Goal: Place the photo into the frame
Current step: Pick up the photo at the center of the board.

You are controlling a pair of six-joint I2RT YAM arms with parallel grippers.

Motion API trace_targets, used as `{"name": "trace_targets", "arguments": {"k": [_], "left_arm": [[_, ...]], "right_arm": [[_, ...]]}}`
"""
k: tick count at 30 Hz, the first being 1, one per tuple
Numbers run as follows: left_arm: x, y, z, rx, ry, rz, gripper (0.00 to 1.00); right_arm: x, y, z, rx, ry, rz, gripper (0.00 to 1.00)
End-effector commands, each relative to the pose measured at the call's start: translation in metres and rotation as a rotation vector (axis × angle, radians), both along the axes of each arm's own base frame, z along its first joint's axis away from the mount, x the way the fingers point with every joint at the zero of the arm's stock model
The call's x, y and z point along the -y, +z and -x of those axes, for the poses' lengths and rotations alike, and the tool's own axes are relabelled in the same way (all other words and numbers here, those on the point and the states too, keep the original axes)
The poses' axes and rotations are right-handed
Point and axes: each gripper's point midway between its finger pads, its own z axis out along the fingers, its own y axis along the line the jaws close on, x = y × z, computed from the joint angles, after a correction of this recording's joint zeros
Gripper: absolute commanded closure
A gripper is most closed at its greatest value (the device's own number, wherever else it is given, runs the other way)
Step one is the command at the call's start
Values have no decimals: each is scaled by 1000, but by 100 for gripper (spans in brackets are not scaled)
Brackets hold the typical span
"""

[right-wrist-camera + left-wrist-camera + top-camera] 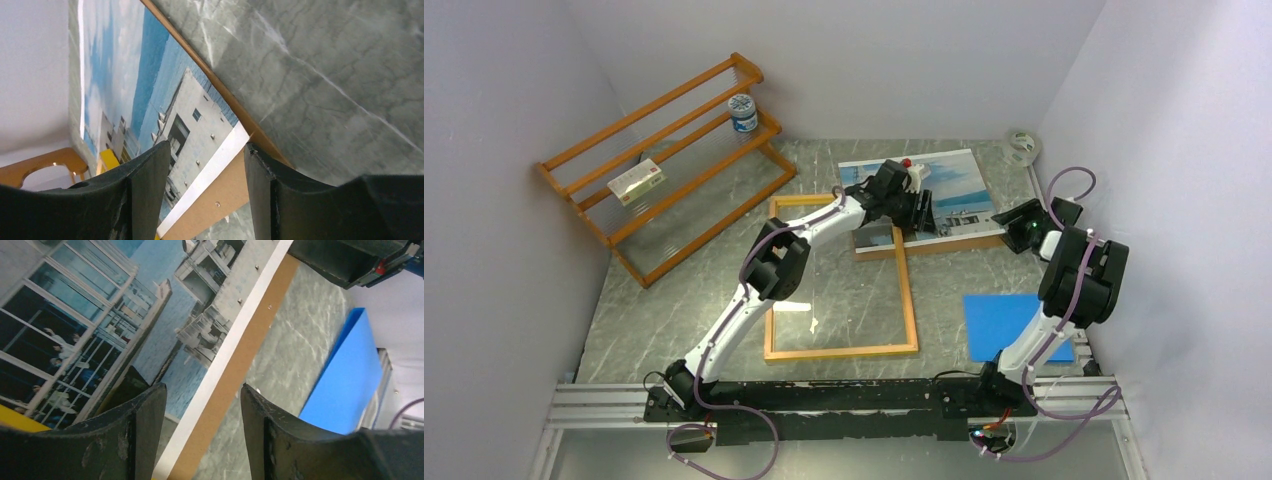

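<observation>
Nearest, along the table's (674,320) front edge, the mounting rail (824,400) carries both arms. At far left an orange slatted rack (664,160) holds a small card (637,183) and a jar (742,112). At centre the frame (839,352) lies flat. Its far right corner lies over the brown backing board (944,245) and the photo (959,180) face up on it. The left gripper (924,215) hangs over the print's near edge. In its wrist view the fingers (145,430) are spread with nothing between them, and the photo's white border and the board's edge pass underneath; contact cannot be told. Further right, the right gripper (1024,225) is at the photo's right end, jaws likewise spread and empty above a white-bordered corner. A blue sheet (1004,320) lies nearer, beside the right arm.
</observation>
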Motion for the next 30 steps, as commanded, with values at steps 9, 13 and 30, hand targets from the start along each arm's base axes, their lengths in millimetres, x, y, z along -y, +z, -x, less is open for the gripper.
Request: {"name": "trace_targets", "arguments": {"k": [9, 13, 30], "left_arm": [[-18, -18, -7, 50, -16, -97, 43], [-19, -20, -5, 42, -24, -103, 44], [-32, -56, 12, -6, -83, -174, 50]], "right_arm": [[-39, -12, -2, 118, 138, -155, 39], [-46, -2, -9, 200, 174, -184, 39], [-61, 14, -44, 332, 117, -333, 42]]}}
